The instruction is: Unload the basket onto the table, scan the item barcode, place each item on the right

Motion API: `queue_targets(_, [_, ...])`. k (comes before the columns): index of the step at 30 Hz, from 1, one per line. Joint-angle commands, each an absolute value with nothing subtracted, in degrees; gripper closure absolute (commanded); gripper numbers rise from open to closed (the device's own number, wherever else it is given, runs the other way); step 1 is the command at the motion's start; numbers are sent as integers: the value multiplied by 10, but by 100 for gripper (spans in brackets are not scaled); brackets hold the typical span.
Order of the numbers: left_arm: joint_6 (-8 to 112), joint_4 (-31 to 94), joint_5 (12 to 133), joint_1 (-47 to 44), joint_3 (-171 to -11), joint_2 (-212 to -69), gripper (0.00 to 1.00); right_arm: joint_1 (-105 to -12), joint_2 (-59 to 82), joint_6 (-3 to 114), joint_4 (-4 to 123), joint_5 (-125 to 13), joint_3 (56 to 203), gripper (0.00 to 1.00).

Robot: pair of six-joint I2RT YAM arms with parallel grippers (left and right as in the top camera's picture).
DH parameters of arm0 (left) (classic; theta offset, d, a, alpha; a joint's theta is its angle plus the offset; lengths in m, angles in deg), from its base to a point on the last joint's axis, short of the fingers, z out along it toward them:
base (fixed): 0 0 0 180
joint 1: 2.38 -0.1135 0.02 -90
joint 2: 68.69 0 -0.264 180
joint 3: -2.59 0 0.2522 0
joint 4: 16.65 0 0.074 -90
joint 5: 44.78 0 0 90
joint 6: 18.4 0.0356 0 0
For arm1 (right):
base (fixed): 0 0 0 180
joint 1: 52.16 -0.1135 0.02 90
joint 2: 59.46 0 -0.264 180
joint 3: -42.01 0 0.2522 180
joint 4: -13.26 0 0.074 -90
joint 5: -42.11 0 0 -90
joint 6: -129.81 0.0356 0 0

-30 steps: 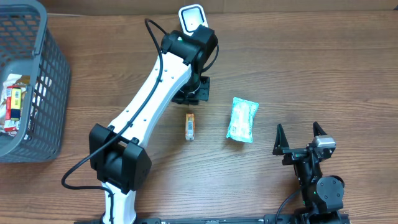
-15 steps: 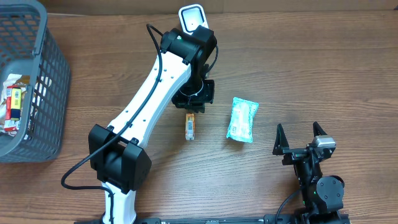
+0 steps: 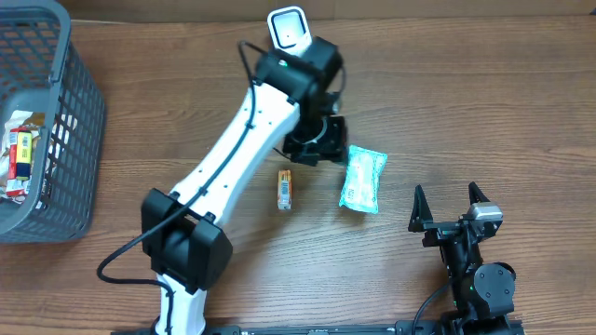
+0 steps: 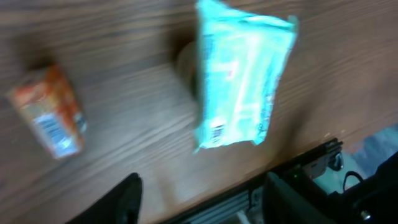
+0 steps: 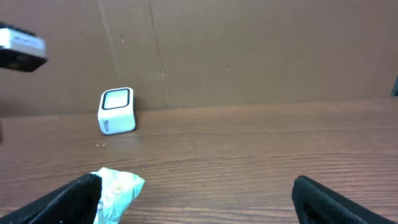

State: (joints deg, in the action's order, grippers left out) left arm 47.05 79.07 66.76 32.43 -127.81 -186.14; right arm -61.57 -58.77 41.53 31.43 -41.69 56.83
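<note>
A teal packet (image 3: 362, 180) lies flat on the wooden table, right of a small orange box (image 3: 284, 188). The white scanner (image 3: 287, 28) stands at the back edge. My left gripper (image 3: 321, 144) hovers just left of the packet's upper end, touching neither item. In the blurred left wrist view the teal packet (image 4: 244, 81) and orange box (image 4: 50, 112) lie ahead of the left gripper (image 4: 199, 202), which is open and holds nothing. My right gripper (image 3: 450, 207) rests open at the front right. In its view the packet (image 5: 115, 190) sits by the left finger and the scanner (image 5: 117, 111) stands far back.
A grey mesh basket (image 3: 79, 112) with several packaged items (image 3: 23, 154) stands at the left edge. The left arm's white links stretch diagonally from the front centre to the back of the table.
The left gripper has swung right from above the orange box to beside the teal packet, and its jaws have gone from shut to open. The right arm has not moved.
</note>
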Motion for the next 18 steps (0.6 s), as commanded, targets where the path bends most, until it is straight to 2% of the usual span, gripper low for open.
queue_targets(1, [472,775,639,364,-1275,-1865,41,-614,-593,415,312,-420,562,0])
queue_targets(11, [424,752,531,413,-1271,-1877,35,-614,-593,415,312,-420,562,0])
queue_targets(14, [422,739,532,413,-1271,-1888,30,-614,-593,415,312,-420,562,0])
queue_targets(18, [426,724,531,423,-1271,-1920,17,-614,-593,415,312,-420,562,0])
